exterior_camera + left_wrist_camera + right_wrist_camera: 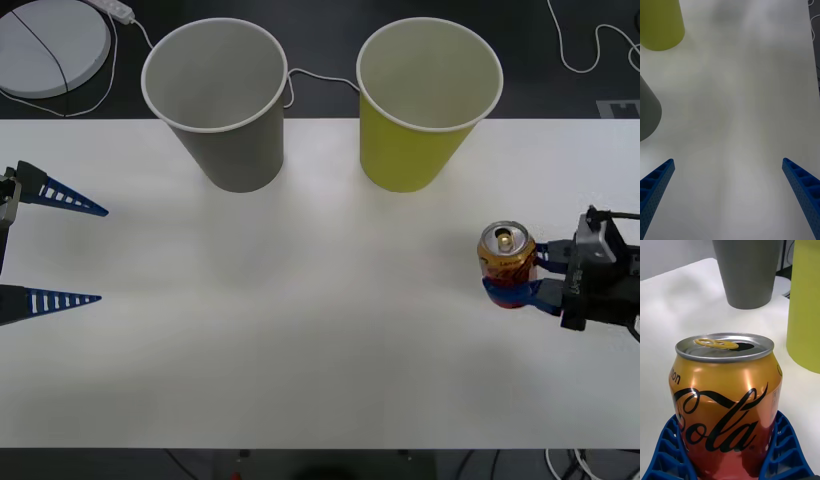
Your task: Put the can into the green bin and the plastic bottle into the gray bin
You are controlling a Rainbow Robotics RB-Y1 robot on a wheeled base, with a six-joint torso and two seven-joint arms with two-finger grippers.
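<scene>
The can (507, 258) is held upright above the white table at the right, gold-orange above and red below, its tab top open. My right gripper (516, 280) is shut on the can, its blue ribbed fingers (784, 450) pressed against both sides of the can (726, 397). The green bin (425, 105) stands at the back right, and the gray bin (218, 100) at the back left. Both bins look hollow inside. My left gripper (62, 250) waits open at the table's left edge. The plastic bottle is out of view.
The white table (300, 330) stretches wide between the two arms. Behind its far edge lie a white round disc (45, 45) and white cables (590, 50) on a dark floor. In the left wrist view both bins (660, 22) stand off beyond the open fingers.
</scene>
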